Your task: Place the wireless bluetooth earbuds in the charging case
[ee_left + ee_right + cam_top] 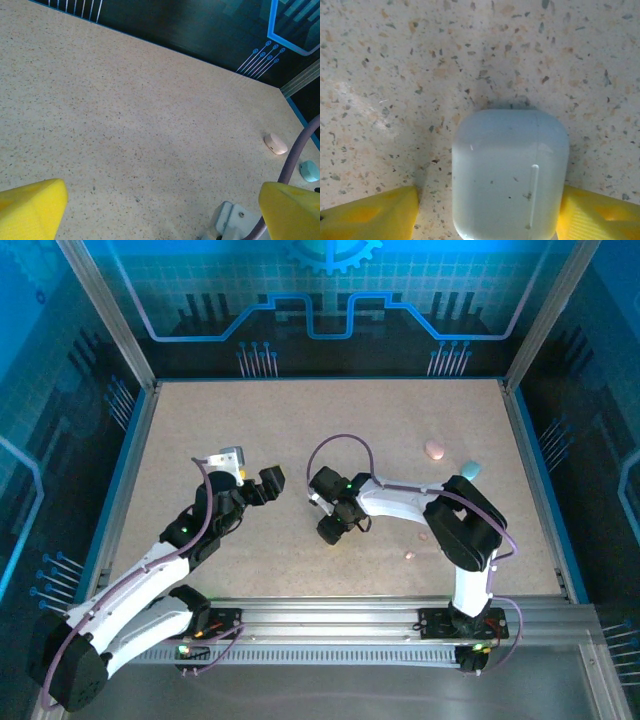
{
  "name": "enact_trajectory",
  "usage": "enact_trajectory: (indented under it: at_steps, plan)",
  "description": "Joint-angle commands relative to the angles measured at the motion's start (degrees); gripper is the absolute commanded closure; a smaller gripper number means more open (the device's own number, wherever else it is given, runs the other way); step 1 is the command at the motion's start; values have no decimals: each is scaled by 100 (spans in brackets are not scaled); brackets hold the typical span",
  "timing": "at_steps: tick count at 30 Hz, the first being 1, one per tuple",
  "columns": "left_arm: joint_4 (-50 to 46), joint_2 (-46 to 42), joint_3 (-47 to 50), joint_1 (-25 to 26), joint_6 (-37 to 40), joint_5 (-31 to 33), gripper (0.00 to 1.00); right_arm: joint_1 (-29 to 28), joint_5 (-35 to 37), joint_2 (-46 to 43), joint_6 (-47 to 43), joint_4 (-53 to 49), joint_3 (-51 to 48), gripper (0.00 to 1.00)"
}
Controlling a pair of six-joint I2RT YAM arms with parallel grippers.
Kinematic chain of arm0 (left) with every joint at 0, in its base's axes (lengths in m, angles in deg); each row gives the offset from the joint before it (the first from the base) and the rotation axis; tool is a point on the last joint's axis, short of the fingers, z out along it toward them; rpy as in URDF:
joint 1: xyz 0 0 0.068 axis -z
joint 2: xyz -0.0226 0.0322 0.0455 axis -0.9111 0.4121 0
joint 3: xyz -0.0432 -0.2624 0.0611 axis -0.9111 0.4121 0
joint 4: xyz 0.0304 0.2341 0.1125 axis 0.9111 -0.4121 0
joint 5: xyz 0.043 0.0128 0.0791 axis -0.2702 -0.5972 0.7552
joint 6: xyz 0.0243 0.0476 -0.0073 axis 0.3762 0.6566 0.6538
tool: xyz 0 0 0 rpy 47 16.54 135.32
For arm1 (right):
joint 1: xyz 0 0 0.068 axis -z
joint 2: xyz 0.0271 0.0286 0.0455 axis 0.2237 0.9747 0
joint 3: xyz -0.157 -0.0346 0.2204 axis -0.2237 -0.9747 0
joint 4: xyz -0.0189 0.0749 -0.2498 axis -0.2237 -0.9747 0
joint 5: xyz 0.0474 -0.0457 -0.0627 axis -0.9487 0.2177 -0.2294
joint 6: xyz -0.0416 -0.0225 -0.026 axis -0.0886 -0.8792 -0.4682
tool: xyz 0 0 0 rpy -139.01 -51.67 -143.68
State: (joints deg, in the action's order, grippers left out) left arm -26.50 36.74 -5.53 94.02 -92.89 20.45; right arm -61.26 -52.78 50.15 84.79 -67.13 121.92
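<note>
Worktop (250, 420): pale speckled surface inside a blue-lit enclosure, with both arms reaching over it from the near edge.

Left arm (150, 560): white with a purple cable, angled up and to the right, ending over the left middle of the worktop.

Left jaws: released and spread wide with nothing between them. In the left wrist view, one yellow fingertip (30, 207) sits in each bottom corner, with bare worktop between.

Right jaws: pointing down at the middle of the worktop, just to the right of the left jaws and apart from them. They are parted around the charging case and not clenched on it.

Charging case (510, 175): a pale blue-white rounded-square case lying flat on the worktop, directly between the right jaws. A short thin line runs along its right part. The left yellow fingertip (370, 215) stands off from it with a strip of worktop showing between. The right yellow fingertip (597, 215) sits right against its side. Its lid is shut.

Earbuds (410, 554): two tiny pink buds on the worktop, to the right of the right jaws and nearer the front edge, close beside the right arm (460, 530). They are outside the charging case.

Pink case (435, 448): rounded, beyond and to the right of the right jaws, well apart from them. In the left wrist view it looks pale pink-white.

Teal case (470, 468): just to the right of the pink case, not touching it, well apart from both jaws.
</note>
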Motion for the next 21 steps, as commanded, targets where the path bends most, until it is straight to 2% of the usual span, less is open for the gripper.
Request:
enact_trajectory:
  at_steps: [1,6,12,16,21]
  plan:
    - [-9,-26,79,32,-89,119,1,-24,50,148,-136,350,-113,32]
    - [-67,31,29,38,-164,123,1,4,80,203,-120,410,-164,41]
    - [-89,192,-57,33,-278,16,1,100,35,-196,2,829,-493,51]
    - [-113,337,-173,34,-311,-241,1,191,16,-998,30,1353,-924,57]
    - [-115,504,-389,24,-193,-956,1,314,-110,-2260,-294,2019,-1457,58]
